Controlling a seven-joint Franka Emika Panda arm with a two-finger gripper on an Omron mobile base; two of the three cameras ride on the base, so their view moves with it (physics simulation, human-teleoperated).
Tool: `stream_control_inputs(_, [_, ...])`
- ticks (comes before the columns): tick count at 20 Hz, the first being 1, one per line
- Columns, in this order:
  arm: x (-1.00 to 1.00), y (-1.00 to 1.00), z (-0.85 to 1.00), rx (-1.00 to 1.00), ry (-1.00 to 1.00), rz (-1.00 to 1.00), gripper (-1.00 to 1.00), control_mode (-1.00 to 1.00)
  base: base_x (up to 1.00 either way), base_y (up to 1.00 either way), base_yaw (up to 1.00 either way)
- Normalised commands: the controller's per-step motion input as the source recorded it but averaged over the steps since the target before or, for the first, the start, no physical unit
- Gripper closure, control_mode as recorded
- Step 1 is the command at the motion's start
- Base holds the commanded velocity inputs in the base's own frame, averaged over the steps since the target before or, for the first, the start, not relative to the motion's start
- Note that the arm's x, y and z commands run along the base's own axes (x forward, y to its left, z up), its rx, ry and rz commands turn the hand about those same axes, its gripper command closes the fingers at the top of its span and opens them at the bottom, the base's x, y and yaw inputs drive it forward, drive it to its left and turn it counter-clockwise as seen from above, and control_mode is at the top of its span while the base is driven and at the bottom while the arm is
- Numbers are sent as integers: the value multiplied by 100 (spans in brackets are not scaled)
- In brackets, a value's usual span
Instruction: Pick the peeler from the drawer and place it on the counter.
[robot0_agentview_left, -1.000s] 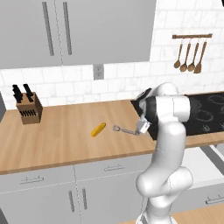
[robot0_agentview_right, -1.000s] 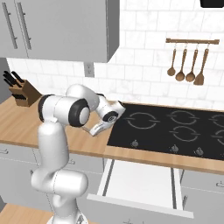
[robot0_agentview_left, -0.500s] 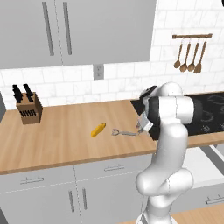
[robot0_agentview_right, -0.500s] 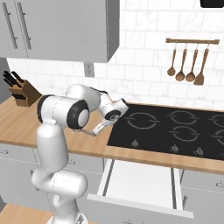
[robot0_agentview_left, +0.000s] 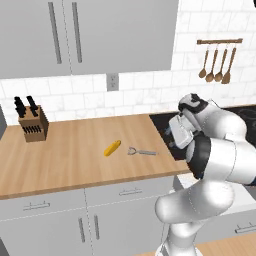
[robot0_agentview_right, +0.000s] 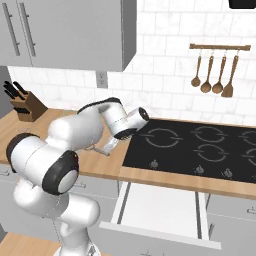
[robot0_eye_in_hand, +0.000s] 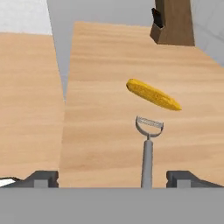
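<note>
No text, label, brand, number or sign can be read anywhere in these views. The cooktop (robot0_agentview_right: 197, 145) carries only pale ring marks and small knob symbols along its front edge, none of them legible as characters. The knife block (robot0_agentview_left: 33, 125) on the counter (robot0_agentview_left: 65, 160), far to the left of the cooktop, has plain brown sides. The cabinet doors (robot0_agentview_left: 90, 35) above the counter are unmarked grey, and the wall outlet (robot0_agentview_left: 111, 81) below them bears no lettering. The peeler (robot0_eye_in_hand: 148, 151) and the yellow oblong object (robot0_eye_in_hand: 153, 94), lying just left of the cooktop, show no stamp or print.
</note>
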Motion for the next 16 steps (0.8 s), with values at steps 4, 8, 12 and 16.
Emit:
stream_control_inputs(4, [-73, -39, 100, 13, -10, -3, -100, -100, 0, 0, 0])
stream_control_inputs(8, [-76, -52, 100, 15, -9, 0, -100, -100, 0, 0, 0])
stream_control_inputs(12, [-77, -22, 100, 10, -34, 0, -100, -100, 0, 0, 0])
stream_control_inputs(16, [-45, -8, 95, 6, -62, 0, -100, -100, 0, 0, 0])
